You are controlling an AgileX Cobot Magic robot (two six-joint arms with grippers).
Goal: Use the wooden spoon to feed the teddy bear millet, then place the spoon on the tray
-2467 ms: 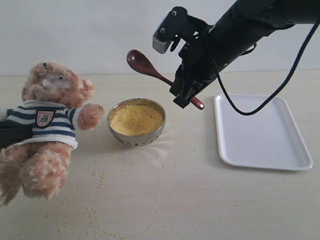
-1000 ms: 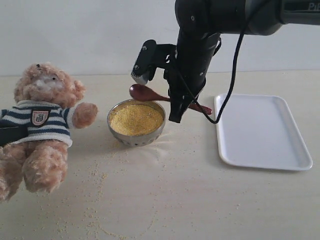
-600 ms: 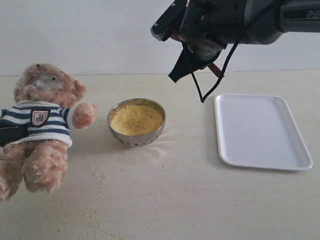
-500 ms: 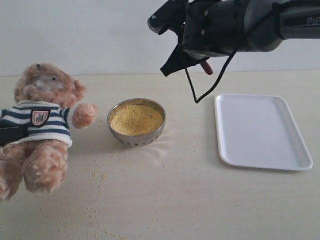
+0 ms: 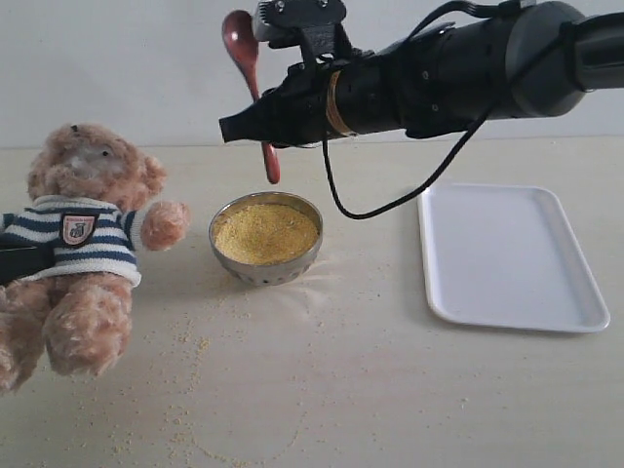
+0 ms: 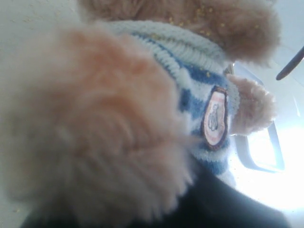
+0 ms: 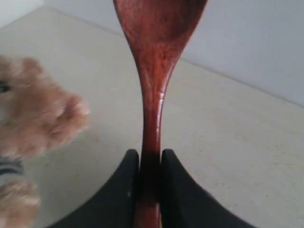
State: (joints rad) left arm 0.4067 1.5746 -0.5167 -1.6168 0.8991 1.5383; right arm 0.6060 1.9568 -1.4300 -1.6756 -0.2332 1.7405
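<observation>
The wooden spoon [image 5: 238,39] stands nearly upright in the air, oval bowl up and handle end hanging just above the metal bowl of millet [image 5: 265,232]. My right gripper [image 5: 252,125] reaches in level from the right and is shut on the spoon's handle. In the right wrist view both black fingers pinch the spoon [image 7: 154,71] at the right gripper [image 7: 150,159]. The teddy bear [image 5: 83,234] sits at the left, leaning back, one paw towards the bowl. My left gripper [image 5: 18,263] holds its body; the teddy bear [image 6: 118,118] fills the left wrist view and hides the jaws. The white tray [image 5: 507,253] lies empty at the right.
Stray millet grains [image 5: 185,390] are scattered over the beige table in front of the bear and bowl. A black cable [image 5: 390,200] loops down from the right arm between bowl and tray. A pale wall runs behind the table.
The right arm has swung left from near the tray to above the bowl, turning the spoon upright with its bowl end up. The bear has stayed put over the last second.
</observation>
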